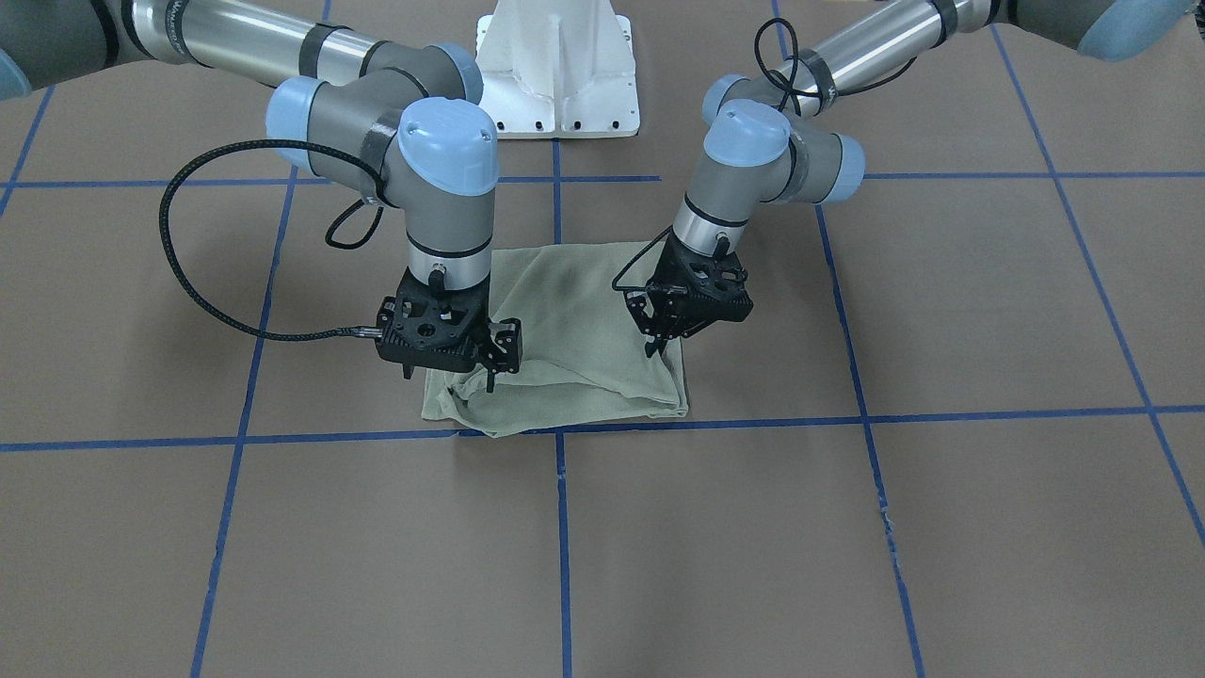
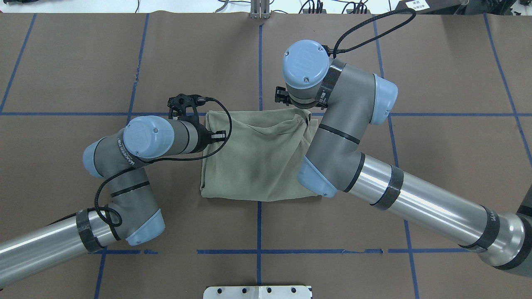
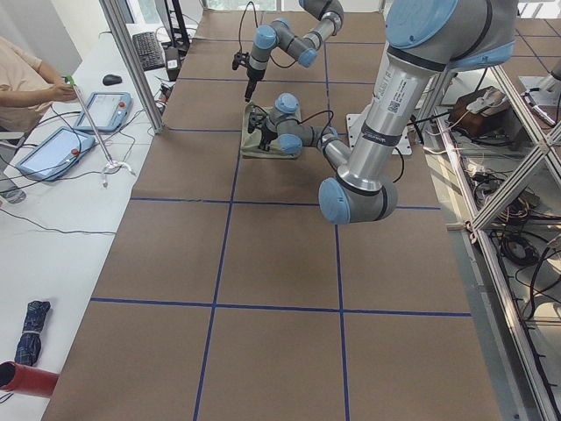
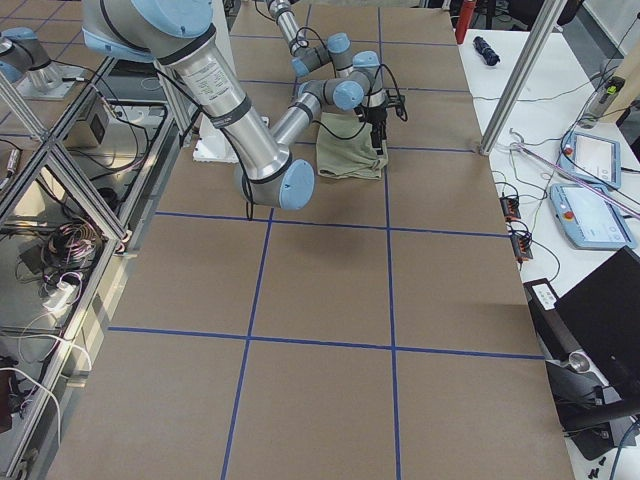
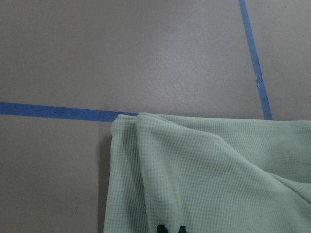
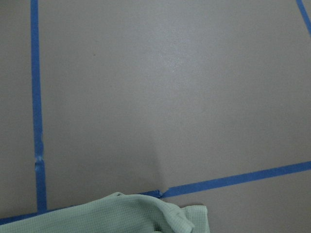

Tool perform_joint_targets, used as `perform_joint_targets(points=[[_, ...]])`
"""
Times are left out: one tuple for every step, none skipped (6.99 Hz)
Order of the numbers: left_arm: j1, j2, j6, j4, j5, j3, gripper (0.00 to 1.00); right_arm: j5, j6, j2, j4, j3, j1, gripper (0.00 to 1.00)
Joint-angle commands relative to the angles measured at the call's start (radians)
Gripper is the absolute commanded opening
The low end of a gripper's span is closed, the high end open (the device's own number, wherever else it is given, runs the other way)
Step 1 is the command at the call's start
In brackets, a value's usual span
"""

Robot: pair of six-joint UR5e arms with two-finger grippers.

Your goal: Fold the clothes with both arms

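Note:
The pale sage-green shirt (image 1: 584, 330) lies folded into a rough square on the brown table, its far edge along a blue tape line (image 2: 257, 158). My left gripper (image 1: 652, 350) points down at the far left corner. Its fingertips (image 5: 162, 228) stand close together with cloth between them, so it is shut on the shirt (image 5: 204, 179). My right gripper (image 1: 450, 377) hovers over the far right corner with its fingers spread apart, open, holding nothing. The right wrist view shows only that corner of the shirt (image 6: 121, 213) and no fingers.
The white pedestal base (image 1: 557, 66) stands on the near side of the shirt. Blue tape lines (image 1: 563, 527) grid the brown table. In the exterior left view, a person's arm (image 3: 31, 83) and tablets (image 3: 48, 149) are at a white side table beyond a metal post (image 3: 131, 61).

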State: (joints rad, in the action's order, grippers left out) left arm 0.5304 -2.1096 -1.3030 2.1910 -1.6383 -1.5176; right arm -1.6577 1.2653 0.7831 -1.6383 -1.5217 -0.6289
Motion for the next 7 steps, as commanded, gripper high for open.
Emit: perform_joint_targets(points=[[0.045, 0.005, 0.007, 0.000, 0.000, 0.000, 0.00, 0.004, 0.000, 0.004, 0.000, 0.000, 0.000, 1.00], [0.051, 0.029, 0.055, 0.003, -0.002, -0.001, 0.00, 0.004, 0.000, 0.010, 0.002, 0.000, 0.002, 1.00], [0.059, 0.033, 0.066, 0.003, -0.002, -0.001, 0.00, 0.004, 0.000, 0.010, 0.002, 0.000, 0.002, 1.00], [0.057, 0.034, 0.068, 0.003, -0.002, 0.002, 0.00, 0.004, 0.000, 0.010, 0.002, 0.000, 0.002, 1.00], [0.057, 0.039, 0.068, 0.003, -0.003, 0.000, 0.22, 0.004, -0.003, 0.011, 0.002, 0.000, 0.002, 1.00], [0.057, 0.039, 0.068, 0.003, 0.000, -0.001, 0.99, 0.001, -0.013, 0.010, 0.002, 0.002, 0.002, 1.00], [0.071, 0.042, 0.091, -0.011, -0.009, -0.027, 1.00, -0.014, -0.023, 0.008, -0.002, -0.006, -0.002, 1.00]])
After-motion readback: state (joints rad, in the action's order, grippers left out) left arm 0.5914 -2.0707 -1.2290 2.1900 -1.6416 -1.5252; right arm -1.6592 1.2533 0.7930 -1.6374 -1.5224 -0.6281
